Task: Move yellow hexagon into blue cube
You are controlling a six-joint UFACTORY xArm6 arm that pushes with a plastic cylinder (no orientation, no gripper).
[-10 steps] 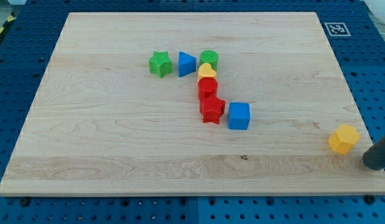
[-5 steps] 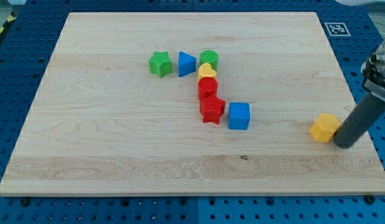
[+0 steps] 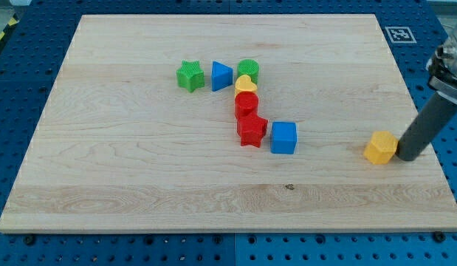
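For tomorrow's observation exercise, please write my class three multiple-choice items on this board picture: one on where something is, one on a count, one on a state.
1. Where is the tip relative to the yellow hexagon?
A. at its right side
B. at its left side
C. above it, near the board's top edge

2. How many red blocks are there?
A. one
B. two
C. four

3. Are the yellow hexagon and blue cube touching?
A. yes, pressed together
B. no, bare board lies between them
C. the hexagon sits on the cube

Key: 1 A, my tip stands right beside the yellow hexagon on the view's right. 2 B, a red star and another red block above it. 3 B, the blue cube sits well to the left.
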